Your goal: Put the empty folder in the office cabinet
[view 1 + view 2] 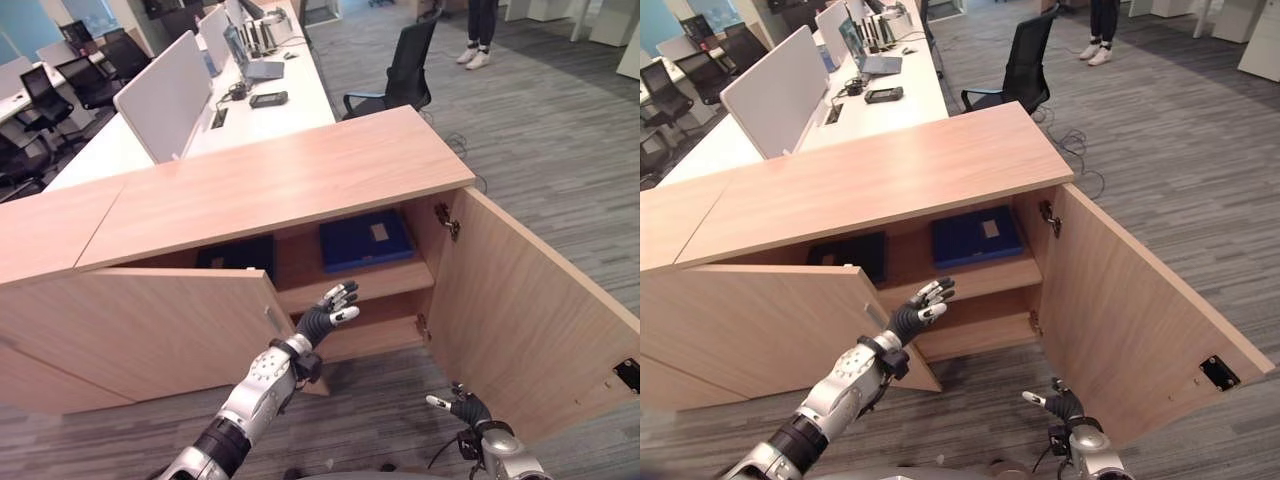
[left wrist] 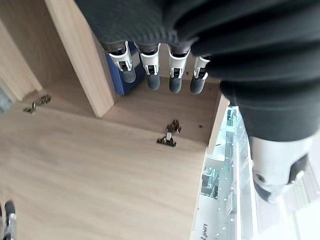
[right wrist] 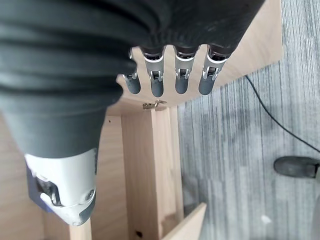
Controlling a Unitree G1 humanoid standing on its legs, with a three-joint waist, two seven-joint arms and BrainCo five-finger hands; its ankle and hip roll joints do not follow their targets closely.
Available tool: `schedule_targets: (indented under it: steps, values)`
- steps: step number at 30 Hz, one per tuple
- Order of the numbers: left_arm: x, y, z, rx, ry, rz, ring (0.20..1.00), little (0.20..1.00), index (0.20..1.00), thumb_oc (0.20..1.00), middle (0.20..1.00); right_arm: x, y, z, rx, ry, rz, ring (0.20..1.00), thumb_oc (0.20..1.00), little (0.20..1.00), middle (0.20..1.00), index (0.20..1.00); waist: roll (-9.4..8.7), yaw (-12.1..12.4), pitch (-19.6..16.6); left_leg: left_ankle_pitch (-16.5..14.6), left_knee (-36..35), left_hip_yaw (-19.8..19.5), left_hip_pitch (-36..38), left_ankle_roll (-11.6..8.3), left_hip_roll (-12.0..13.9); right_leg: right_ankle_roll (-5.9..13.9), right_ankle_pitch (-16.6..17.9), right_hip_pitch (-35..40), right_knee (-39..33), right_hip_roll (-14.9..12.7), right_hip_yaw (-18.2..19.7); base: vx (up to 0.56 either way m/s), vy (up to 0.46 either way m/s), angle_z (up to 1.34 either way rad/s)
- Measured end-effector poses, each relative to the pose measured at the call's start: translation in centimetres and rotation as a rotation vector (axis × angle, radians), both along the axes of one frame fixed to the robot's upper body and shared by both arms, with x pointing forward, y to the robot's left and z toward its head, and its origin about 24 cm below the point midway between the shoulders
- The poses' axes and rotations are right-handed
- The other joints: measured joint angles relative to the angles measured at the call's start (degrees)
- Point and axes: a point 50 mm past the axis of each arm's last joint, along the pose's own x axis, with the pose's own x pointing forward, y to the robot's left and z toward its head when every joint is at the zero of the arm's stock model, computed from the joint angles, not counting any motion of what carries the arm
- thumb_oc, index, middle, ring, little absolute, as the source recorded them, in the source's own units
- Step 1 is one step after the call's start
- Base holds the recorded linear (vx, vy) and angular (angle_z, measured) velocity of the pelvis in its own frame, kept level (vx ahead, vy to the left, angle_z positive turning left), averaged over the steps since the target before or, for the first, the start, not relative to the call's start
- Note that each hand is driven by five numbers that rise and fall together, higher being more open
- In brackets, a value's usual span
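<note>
Lighting the cabinet top brightly and evenly from overhead, casting no hard shadows. Dimming under that top, leaving the folder in soft shade and the far-left recess nearly black. Laying a faint shadow on the floor beneath the open door. Bouncing brightly off the white desk behind. Washing out pale past the cabinet's edge in the left wrist view.

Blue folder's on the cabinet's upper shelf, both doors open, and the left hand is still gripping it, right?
Not quite. The blue folder lies on the upper shelf with both doors open, but the left hand is open and clear of it, as the left eye view shows.
</note>
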Motion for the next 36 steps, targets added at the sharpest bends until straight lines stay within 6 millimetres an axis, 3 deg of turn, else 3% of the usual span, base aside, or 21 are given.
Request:
schedule_targets:
  steps: [3, 4, 5, 7, 9, 13, 15, 24, 29, 36]
  values:
    - [0.4, 1.4, -0.6, 0.026, 0.024, 0.084, 1.000, 1.000, 1.000, 1.000, 1.000, 0.2, 0.3, 0.0, 0.012, -0.005, 0.013, 1.000, 1.000, 1.000, 1.000, 1.000, 1.13, 0.38, -0.39, 3.28, 2.55, 3.53, -1.07, 2.13, -0.35, 0.74, 1.39, 2.48, -2.39, 0.51, 1.47, 0.19, 0.112, -0.60]
    - [0.7, 1.6, -0.5, 0.044, 0.015, 0.090, 1.000, 1.000, 1.000, 1.000, 1.000, -0.1, 0.2, -0.1, 0.015, 0.004, 0.016, 1.000, 1.000, 1.000, 1.000, 1.000, 1.57, -0.75, -0.63, 4.59, 3.03, 5.08, -0.41, 2.38, -0.01, 1.31, 1.30, 4.21, -3.95, 0.64, 2.04, 0.21, 0.152, -0.42]
    - [1.6, 2.8, -1.0, 0.113, 0.026, 0.132, 1.000, 1.000, 1.000, 1.000, 1.000, -0.3, 0.0, -0.1, 0.016, 0.011, 0.020, 1.000, 1.000, 1.000, 1.000, 1.000, 3.42, -1.59, -1.80, 3.10, -0.41, 8.75, 3.20, 3.66, 1.81, 2.82, 0.41, 5.62, -4.75, 1.81, 3.68, 0.15, 0.100, -0.48]
    - [2.5, 2.9, -0.5, 0.173, -0.007, 0.113, 1.000, 1.000, 1.000, 1.000, 1.000, 0.2, 0.9, -0.1, 0.046, -0.001, 0.041, 1.000, 1.000, 1.000, 1.000, 1.000, 2.44, -2.90, -1.59, 1.76, -0.09, 11.63, 4.27, 4.90, 0.78, 5.59, -0.49, 4.33, -2.80, 0.28, 4.87, 0.12, 0.094, -0.76]
    - [4.4, 4.7, 0.5, 0.252, -0.043, 0.161, 1.000, 1.000, 1.000, 1.000, 1.000, 0.4, 2.4, -0.3, 0.082, -0.003, 0.067, 1.000, 1.000, 1.000, 1.000, 1.000, -0.62, -5.00, -1.17, 1.07, -0.09, 13.69, 4.35, 5.91, -1.06, 6.30, -0.66, 4.22, -3.69, -1.97, 5.11, 0.11, 0.126, -0.62]
    - [7.0, 8.5, 3.3, 0.322, -0.115, 0.288, 1.000, 1.000, 1.000, 1.000, 1.000, -0.3, 2.6, -0.7, 0.099, 0.015, 0.066, 1.000, 1.000, 1.000, 1.000, 1.000, -1.46, -5.27, -1.04, -0.10, -0.29, 17.19, 5.16, 6.78, -1.84, 8.13, 0.29, 3.58, -4.97, -3.41, 7.36, 0.05, 0.114, -0.49]
    - [6.9, 10.0, 3.0, 0.345, -0.091, 0.310, 1.000, 1.000, 1.000, 1.000, 1.000, -0.3, 2.5, -0.6, 0.105, 0.014, 0.065, 1.000, 1.000, 1.000, 1.000, 1.000, -1.09, -5.28, -0.86, -0.45, -0.61, 18.44, 5.47, 6.84, -1.56, 8.26, 0.53, 3.43, -4.98, -3.25, 8.27, 0.05, 0.109, -0.29]
    - [6.8, 12.4, 3.4, 0.380, -0.087, 0.277, 1.000, 1.000, 1.000, 1.000, 1.000, -0.4, 1.5, -0.4, 0.102, 0.007, 0.042, 1.000, 1.000, 1.000, 1.000, 1.000, -1.62, -6.36, -1.09, -1.54, -0.67, 21.63, 5.24, 7.00, -1.43, 8.22, 1.30, 1.57, -5.00, -3.32, 10.80, 0.04, 0.106, -0.20]
    - [6.8, 12.7, 3.6, 0.387, -0.092, 0.272, 1.000, 1.000, 1.000, 1.000, 1.000, -0.3, 1.6, -0.4, 0.110, 0.007, 0.050, 1.000, 1.000, 1.000, 1.000, 1.000, -2.02, -6.38, -1.06, -1.54, -0.67, 22.03, 5.31, 7.00, -1.44, 8.58, 1.75, 1.42, -4.98, -3.27, 10.99, 0.01, 0.080, -0.05]
    - [6.7, 12.2, 4.2, 0.322, -0.131, 0.313, 1.000, 1.000, 1.000, 1.000, 1.000, -0.1, 2.3, -0.5, 0.131, -0.001, 0.044, 1.000, 1.000, 1.000, 1.000, 1.000, -4.04, -5.56, -1.05, -1.74, -0.67, 22.14, 4.75, 7.29, -1.31, 8.78, 1.78, 0.36, -4.21, -3.18, 10.42, -0.03, 0.036, -0.01]
